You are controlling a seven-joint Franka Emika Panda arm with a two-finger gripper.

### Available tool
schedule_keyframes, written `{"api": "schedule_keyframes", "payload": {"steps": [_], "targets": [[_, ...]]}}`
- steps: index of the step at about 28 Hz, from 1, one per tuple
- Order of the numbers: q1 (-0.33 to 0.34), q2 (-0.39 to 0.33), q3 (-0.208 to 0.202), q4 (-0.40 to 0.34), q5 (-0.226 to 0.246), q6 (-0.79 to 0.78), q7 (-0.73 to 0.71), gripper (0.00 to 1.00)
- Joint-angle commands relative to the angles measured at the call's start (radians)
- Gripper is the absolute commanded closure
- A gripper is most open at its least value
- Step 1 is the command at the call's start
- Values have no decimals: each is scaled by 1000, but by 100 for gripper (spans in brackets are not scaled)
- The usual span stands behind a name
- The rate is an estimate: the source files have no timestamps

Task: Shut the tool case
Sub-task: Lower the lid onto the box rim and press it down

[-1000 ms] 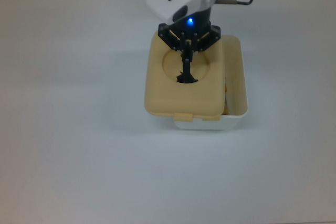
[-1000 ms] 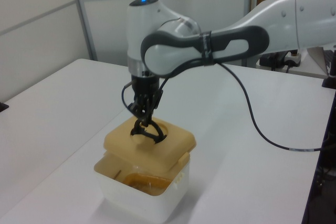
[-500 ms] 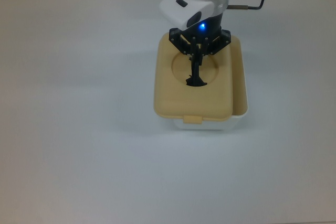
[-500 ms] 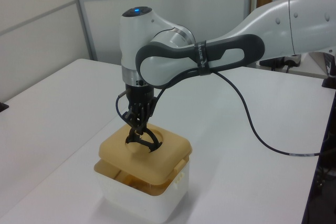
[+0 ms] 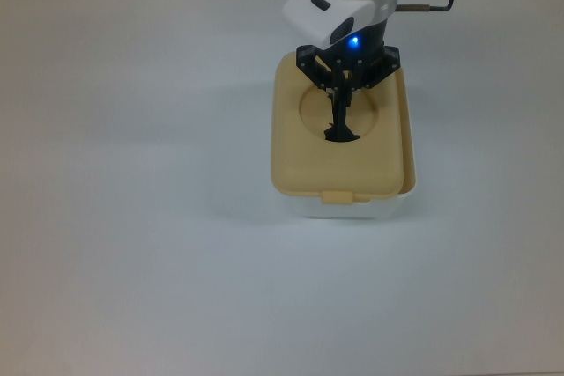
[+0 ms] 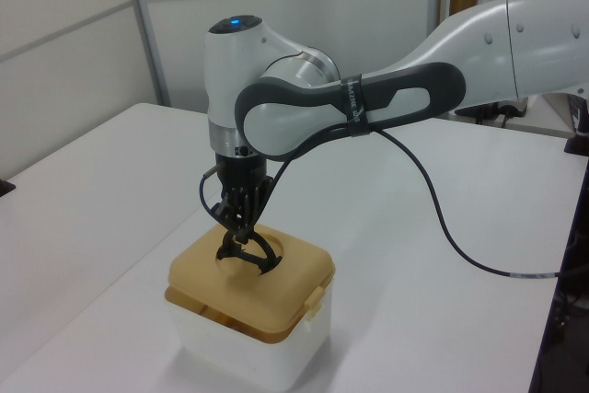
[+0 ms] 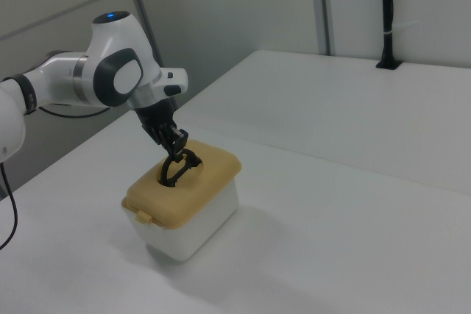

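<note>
While the jaws [image 5: 340, 116] stand pressed together on the upright black handle [image 5: 341, 132], the arm reaches down over the case from the 12 o'clock edge of the top view. No gap shows between the fingers in any view; they pinch the thin handle where it rises out of the round recess [image 5: 338, 112] in the tan lid [image 5: 310, 160].

That lid sits on the white tub [image 5: 352, 210], a little askew: in the top view it overhangs the tub toward 9 o'clock, and a narrow strip of tub rim shows along the 3 o'clock side. In the left view a dark slit runs between lid [image 6: 204, 273] and tub [image 6: 253, 352] on the near side, so the lid is not seated flush there. A small latch tab [image 5: 338, 196] sticks out at 6 o'clock in the top view, apart from the tub wall below it.

The case rests on the white worktop [image 5: 132, 217], right of centre in the top view, toward 2 o'clock. A blue light [image 5: 354, 40] glows on the wrist just above the jaws, and a black cable [image 6: 442, 218] trails from the arm across the worktop in the left view.
</note>
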Motion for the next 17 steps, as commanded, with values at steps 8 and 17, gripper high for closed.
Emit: {"api": "schedule_keyframes", "payload": {"steps": [8, 17], "targets": [[9, -25, 14, -7, -6, -57, -20, 72], [9, -22, 14, -4, -17, -57, -13, 0]]}}
